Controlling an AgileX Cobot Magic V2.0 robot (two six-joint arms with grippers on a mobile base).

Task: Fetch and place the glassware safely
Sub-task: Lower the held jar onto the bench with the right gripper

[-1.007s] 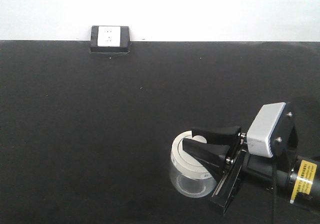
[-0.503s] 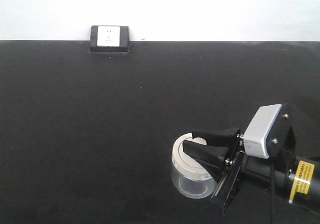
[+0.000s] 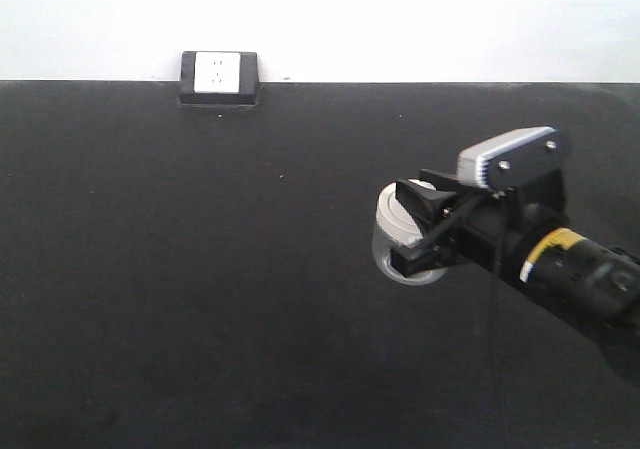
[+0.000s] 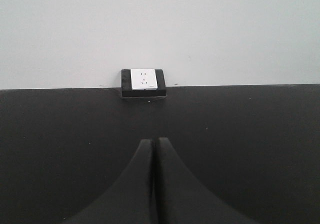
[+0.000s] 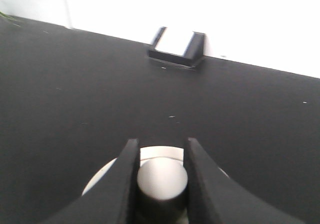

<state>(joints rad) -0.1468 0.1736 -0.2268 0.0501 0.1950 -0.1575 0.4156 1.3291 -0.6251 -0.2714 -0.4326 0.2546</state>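
The right gripper [image 3: 413, 227] is closed narrow on the white knob [image 5: 162, 178] of the glass jar [image 3: 388, 224], one finger on either side; the jar sits tilted at the fingertips, its lid [image 5: 155, 153] facing back along the tool; well ahead stands the socket box [image 5: 176, 47]; the left gripper [image 4: 154, 145] is pressed fully together on nothing, over the black table [image 3: 200, 269].

We see the jar [image 5: 161, 178] cut off at the right wrist view's lower edge. The socket box [image 5: 176, 47] looks blurred.
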